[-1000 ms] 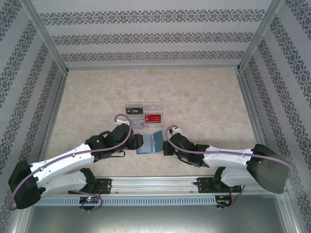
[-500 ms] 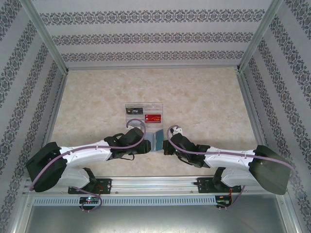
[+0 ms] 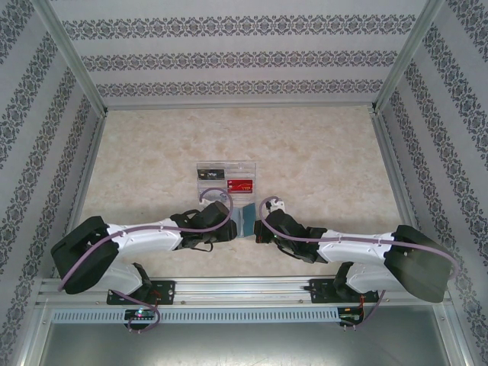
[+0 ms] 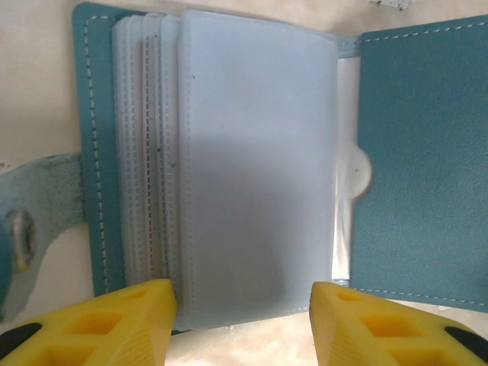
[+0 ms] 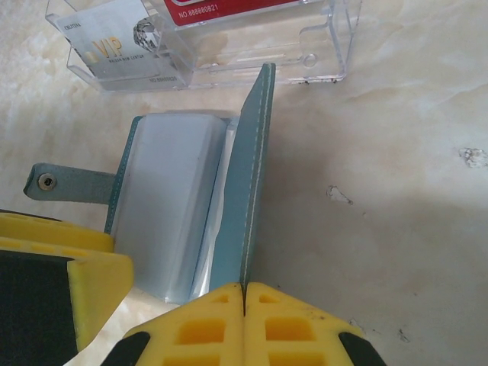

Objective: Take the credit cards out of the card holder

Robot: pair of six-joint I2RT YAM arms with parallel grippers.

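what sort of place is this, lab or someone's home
Likely a lab robot cell, not a home: two white robot arms bolted to a metal rail, on a beige marbled tabletop boxed in by patterned wallpaper panels.

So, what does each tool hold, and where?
The right tool pinches the card holder by the near edge of its raised cover. The left tool is open, holding nothing.

The clear tray (image 3: pixel 226 178) stands just behind the card holder (image 3: pixel 245 219); bare table (image 3: pixel 328 145) lies open farther back.
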